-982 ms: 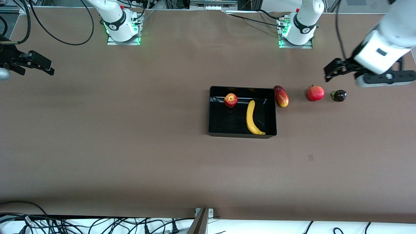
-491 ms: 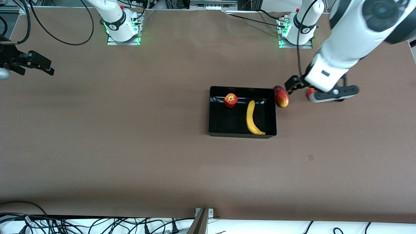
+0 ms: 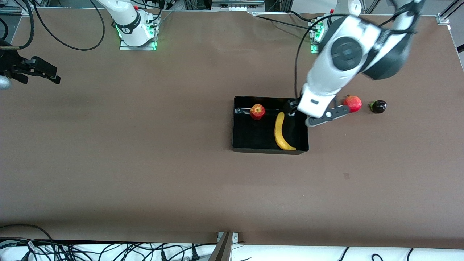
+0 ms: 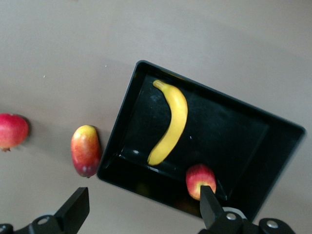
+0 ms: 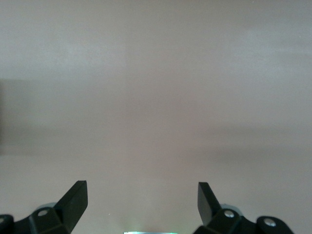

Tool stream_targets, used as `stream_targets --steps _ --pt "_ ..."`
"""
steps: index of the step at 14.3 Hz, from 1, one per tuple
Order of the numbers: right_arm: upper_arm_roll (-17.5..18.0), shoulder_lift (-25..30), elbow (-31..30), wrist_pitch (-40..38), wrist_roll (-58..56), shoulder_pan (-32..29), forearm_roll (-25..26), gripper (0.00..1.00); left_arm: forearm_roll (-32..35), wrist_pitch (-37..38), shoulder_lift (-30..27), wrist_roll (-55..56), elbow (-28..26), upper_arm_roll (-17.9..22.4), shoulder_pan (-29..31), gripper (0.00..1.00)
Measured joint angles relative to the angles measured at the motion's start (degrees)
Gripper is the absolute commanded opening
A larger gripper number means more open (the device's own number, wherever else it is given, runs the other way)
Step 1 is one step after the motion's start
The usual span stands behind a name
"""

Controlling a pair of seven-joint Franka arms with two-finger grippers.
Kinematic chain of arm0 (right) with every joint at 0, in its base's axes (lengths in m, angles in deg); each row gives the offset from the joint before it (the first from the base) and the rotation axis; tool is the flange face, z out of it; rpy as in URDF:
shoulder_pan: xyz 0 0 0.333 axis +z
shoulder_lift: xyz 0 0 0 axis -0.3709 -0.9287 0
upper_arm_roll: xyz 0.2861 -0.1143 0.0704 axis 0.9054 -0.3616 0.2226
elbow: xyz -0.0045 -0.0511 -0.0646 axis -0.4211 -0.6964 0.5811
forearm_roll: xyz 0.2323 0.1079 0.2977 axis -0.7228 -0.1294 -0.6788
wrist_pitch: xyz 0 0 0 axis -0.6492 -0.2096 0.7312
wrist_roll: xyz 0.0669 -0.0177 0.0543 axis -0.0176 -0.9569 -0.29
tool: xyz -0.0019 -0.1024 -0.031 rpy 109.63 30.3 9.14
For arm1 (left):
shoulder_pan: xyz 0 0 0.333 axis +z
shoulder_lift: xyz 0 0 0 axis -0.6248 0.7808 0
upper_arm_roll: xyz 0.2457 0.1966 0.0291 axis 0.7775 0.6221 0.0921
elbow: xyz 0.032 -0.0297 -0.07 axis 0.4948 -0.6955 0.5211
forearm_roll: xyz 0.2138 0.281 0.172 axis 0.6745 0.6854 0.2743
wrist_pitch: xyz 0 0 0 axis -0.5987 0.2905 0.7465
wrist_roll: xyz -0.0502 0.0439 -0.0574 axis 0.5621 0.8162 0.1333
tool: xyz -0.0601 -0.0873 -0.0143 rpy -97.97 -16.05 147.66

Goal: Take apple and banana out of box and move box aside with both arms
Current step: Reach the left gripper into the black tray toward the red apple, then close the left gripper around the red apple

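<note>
1. Box point(image 3: 239, 123): black, glossy, shallow, sits on the brown table point(image 3: 145, 163), toward the left arm's end of it.
2. Apple point(image 3: 257, 111) lies inside the box, by the wall farthest from the front camera. Banana point(image 3: 280, 132) also inside, long axis running from mid-box to the wall nearest the front camera; well clear of the apple.
3. Left hand point(image 3: 291, 108): up in the air over the box corner at the left arm's end, arm bent steeply down from its base, wrist body hiding that corner. Fingers point(image 4: 75, 209) spread wide apart, nothing between them. Left wrist view looks down on box, both fruits and mango point(image 4: 86, 150).
4. Mango: on the table just beside the box's outer wall, seen only from the left wrist. Pomegranate point(image 3: 353, 103) farther toward the left arm's end; a small dark round fruit point(image 3: 378, 106) beside it, apart.
5. Right hand point(image 3: 36, 70): waits at the right arm's end of the table, over bare surface. Fingers point(image 5: 73, 200) spread apart, empty.
6. Surroundings: plain brown cover on the table; black cables point(image 3: 108, 250) bunched along the edge nearest the front camera.
</note>
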Motion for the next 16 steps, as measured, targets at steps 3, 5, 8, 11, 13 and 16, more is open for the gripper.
stream_targets --steps 3,5,8,11,13,16 --pt "0.0 0.0 0.0 0.0 0.0 0.0 0.0 1.00 4.6 -5.0 6.8 12.2 -0.1 0.0 -4.0 1.00" --pt "0.0 0.0 0.0 0.0 0.0 0.0 0.0 1.00 5.3 -7.8 10.9 14.6 -0.1 0.0 -5.1 1.00" --pt "0.0 0.0 0.0 0.0 0.0 0.0 0.0 1.00 6.2 -10.1 15.6 14.7 0.0 0.0 -6.5 1.00" --pt "0.0 0.0 0.0 0.0 0.0 0.0 0.0 1.00 6.6 -11.2 19.4 14.8 0.0 0.0 -8.6 1.00" --pt "0.0 0.0 0.0 0.0 0.0 0.0 0.0 1.00 6.6 -12.5 21.1 15.4 0.0 0.0 -10.0 1.00" --pt "0.0 0.0 0.0 0.0 0.0 0.0 0.0 1.00 6.6 -12.9 22.0 15.9 0.0 -0.1 -11.1 1.00"
